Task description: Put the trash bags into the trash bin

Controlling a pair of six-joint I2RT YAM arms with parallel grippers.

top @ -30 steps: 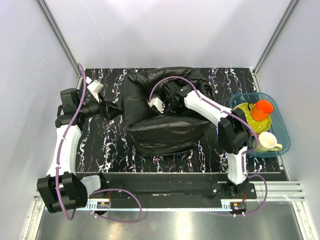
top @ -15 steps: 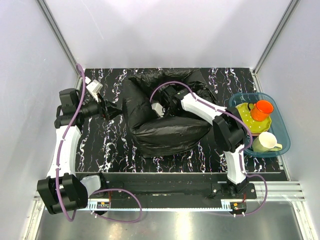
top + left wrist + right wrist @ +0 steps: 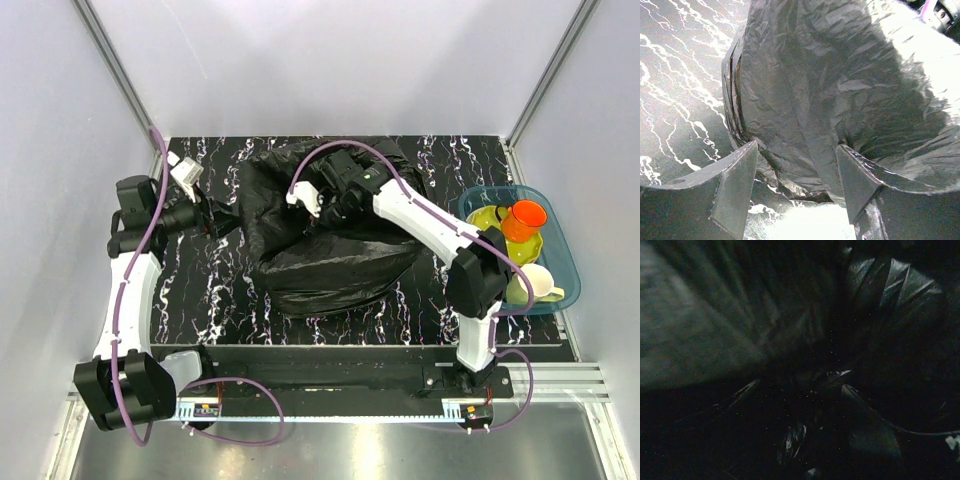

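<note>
The black glossy trash bag [image 3: 330,255] lies heaped in the middle of the marble table, and the trash bin is hidden beneath it. My left gripper [image 3: 216,214] is at the bag's left edge. In its wrist view the fingers [image 3: 735,190] stand apart, and wrinkled film of the trash bag [image 3: 810,100] hangs between them. My right gripper [image 3: 322,203] reaches into the top of the heap from the right. Its wrist view is very dark. The fingers [image 3: 860,400] show faintly and stand apart, and bunched film of the trash bag [image 3: 895,285] lies around them.
A shallow blue tray [image 3: 563,290] sits at the table's right edge and holds a yellow-green plate [image 3: 490,218], an orange cup [image 3: 526,219] and a pale mug [image 3: 537,284]. White walls close in the back and both sides.
My right gripper has shifted back and to the left over the bag, and the film at the top of the heap has moved with it. The left arm has stayed still.
</note>
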